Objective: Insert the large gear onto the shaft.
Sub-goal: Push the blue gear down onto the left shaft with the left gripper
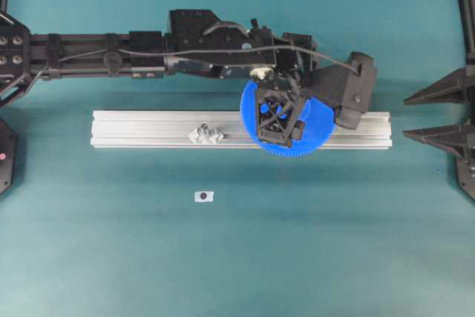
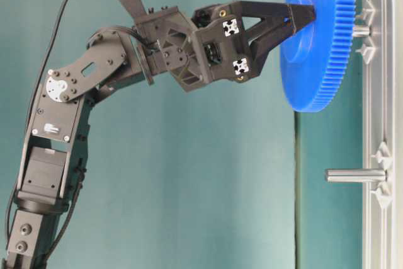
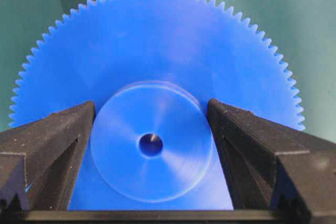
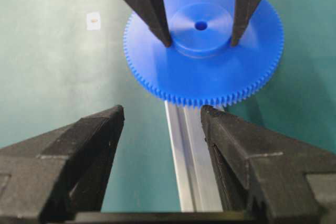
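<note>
One relation: gear's centre hole against the shaft tip.
Counter (image 1: 89, 257): teal; a rail (image 1: 133, 130) runs along its middle.
Left arm: nearer, reaching over the rail's right part.
Gear (image 1: 319, 133): blue disc, flat face toward the rail, above its right part.
Left fingers (image 3: 50, 145): clamped on the gear's hub from both sides.
Right fingers (image 4: 92, 145): apart, empty, well back at the right edge.
Shaft (image 2: 360, 30): short pin, axis in line with the hole; tip glints through it, not yet seated, I judge.
Second post (image 2: 354, 175): longer, further along the rail.
</note>
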Tool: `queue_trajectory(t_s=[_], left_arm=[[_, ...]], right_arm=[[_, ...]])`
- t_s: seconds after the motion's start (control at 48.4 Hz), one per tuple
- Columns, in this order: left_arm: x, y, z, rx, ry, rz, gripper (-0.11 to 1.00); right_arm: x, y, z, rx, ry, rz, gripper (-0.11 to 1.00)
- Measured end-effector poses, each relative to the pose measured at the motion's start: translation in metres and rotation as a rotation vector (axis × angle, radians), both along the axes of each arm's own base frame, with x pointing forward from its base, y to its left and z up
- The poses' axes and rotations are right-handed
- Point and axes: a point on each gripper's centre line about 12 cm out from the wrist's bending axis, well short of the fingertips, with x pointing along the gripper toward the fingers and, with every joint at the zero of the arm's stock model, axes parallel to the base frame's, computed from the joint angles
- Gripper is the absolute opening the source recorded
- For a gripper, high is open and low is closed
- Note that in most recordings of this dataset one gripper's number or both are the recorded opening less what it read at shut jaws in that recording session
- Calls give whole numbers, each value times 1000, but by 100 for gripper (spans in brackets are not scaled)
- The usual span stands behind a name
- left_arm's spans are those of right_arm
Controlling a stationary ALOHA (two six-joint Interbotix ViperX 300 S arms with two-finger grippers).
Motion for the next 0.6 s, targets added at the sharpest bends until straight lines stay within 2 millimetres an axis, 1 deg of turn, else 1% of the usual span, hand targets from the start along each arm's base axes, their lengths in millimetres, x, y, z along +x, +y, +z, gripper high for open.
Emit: queue_trajectory(t_s=[0.165,0.351,0.434,0.6], left_arm=[[-2,1,8,2,-9,0,88],[-2,1,24,5,-43,3,88],[-2,2,27,6,-52,6,88],[-2,6,26,7,-53,12,88]], right_arm=[[0,0,0,1,-2,-1,69],[0,0,1,1,-5,-1,69],[0,0,0,0,-2,0,69],[0,0,1,0,-5,0,69]])
